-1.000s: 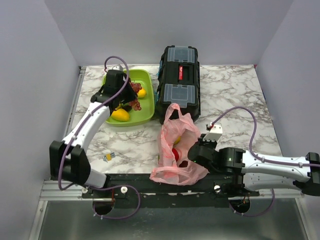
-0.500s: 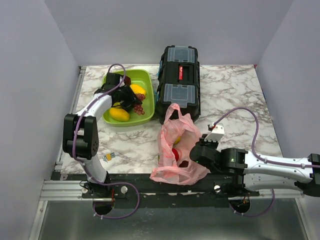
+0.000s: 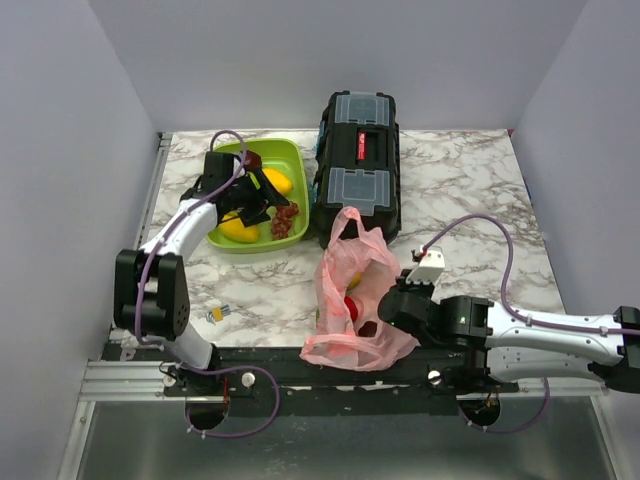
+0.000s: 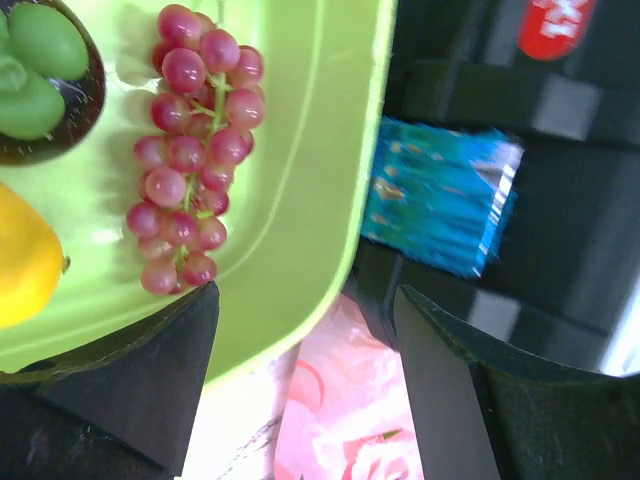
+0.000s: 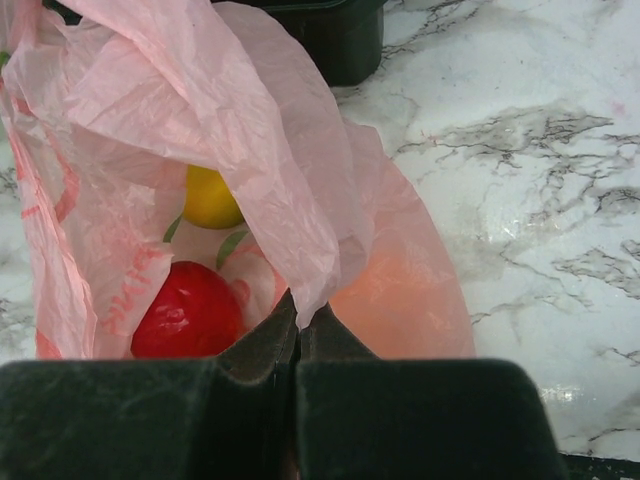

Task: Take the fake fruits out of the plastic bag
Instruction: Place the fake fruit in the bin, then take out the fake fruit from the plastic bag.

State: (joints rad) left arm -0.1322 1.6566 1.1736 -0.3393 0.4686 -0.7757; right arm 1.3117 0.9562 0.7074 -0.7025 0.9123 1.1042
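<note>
The pink plastic bag (image 3: 345, 255) lies open at the table's near middle. My right gripper (image 3: 388, 305) is shut on a pinched fold of the bag's edge (image 5: 297, 335). Inside the bag (image 5: 230, 110) I see a red apple (image 5: 188, 312) and a yellow-green fruit (image 5: 210, 197). An orange (image 5: 405, 295) shows dimly through the plastic. My left gripper (image 3: 260, 205) is open and empty over the lime-green tray (image 3: 292, 158). The dark red grape bunch (image 3: 285, 222) lies in the tray, just ahead of its fingers in the left wrist view (image 4: 195, 150).
A black toolbox (image 3: 357, 160) stands right of the tray, behind the bag. Plain yellow fruits (image 3: 240, 230) lie in the tray, and green leaves on a dark fruit (image 4: 40, 50) show at its corner. A small object (image 3: 218, 314) lies near the front left.
My left gripper lowered the grape bunch into the tray, let it go and now stands open. My right gripper still holds the bag's edge in the same place.
</note>
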